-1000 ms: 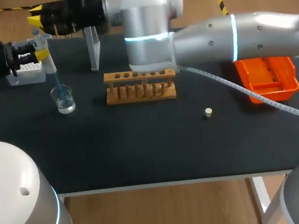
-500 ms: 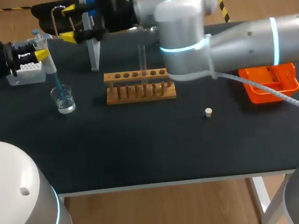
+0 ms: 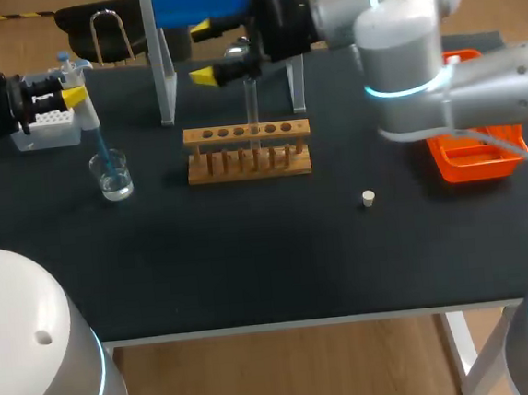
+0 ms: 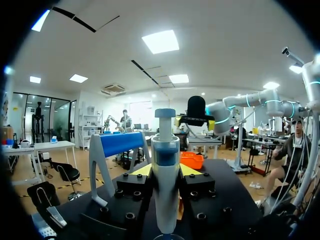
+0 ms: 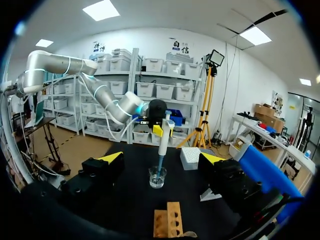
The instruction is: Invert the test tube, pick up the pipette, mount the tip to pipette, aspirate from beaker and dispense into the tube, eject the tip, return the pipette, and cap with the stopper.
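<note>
Glass beaker (image 3: 113,176) left of the wooden rack (image 3: 248,151): your left pincer (image 3: 73,87) holds the pipette (image 3: 84,110) tip-down in it, presumably to aspirate. Test tube (image 3: 251,102) upright in the rack, your right pincer (image 3: 203,51) hovering behind it.
Left wrist: fingers (image 4: 141,171) clamped on the pipette, held vertical.
Right wrist: fingers (image 5: 111,158) apart, empty, pointed past the rack at the beaker.

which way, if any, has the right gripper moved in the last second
Yes. The right gripper went rightward in the head view, from beyond the wooden rack's left end to behind its middle, near the test tube.
</note>
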`<state>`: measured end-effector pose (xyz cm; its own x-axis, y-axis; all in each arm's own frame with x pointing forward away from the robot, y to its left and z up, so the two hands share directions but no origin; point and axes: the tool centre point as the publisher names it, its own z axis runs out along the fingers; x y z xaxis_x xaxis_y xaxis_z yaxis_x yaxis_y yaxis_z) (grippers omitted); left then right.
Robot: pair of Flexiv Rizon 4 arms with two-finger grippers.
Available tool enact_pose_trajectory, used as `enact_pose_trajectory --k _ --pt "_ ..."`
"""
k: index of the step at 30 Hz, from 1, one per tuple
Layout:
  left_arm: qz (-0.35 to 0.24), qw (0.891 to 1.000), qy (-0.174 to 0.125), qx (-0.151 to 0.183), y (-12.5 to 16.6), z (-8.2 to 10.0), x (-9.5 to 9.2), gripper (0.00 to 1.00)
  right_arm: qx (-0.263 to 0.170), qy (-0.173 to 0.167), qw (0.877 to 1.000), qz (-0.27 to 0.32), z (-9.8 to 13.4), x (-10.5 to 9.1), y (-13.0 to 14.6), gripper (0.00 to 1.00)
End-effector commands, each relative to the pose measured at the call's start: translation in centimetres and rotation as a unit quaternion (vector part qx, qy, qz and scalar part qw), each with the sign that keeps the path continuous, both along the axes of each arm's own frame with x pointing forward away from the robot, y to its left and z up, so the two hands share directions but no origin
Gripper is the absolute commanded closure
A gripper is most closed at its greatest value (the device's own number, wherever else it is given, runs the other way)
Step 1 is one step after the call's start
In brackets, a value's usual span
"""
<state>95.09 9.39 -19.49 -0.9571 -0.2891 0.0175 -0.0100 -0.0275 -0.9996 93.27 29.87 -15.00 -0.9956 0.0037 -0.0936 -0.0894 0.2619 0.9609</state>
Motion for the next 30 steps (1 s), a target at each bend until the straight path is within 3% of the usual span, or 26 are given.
enact_pose_trajectory --k 1,11,30 --pt "-0.002 1.0 0.0 0.0 0.1 0.0 0.1 1.0 -0.003 0.001 1.0 0.002 0.0 0.5 -6.1 0.0" --pt "-0.002 1.0 0.0 0.0 0.1 0.0 0.1 1.0 -0.006 -0.002 1.0 0.0 -3.7 2.1 -9.1 0.0" --pt "-0.002 1.0 0.0 0.0 0.1 0.0 0.1 1.0 -0.032 0.015 0.999 0.02 -11.0 2.9 -9.0 0.0"
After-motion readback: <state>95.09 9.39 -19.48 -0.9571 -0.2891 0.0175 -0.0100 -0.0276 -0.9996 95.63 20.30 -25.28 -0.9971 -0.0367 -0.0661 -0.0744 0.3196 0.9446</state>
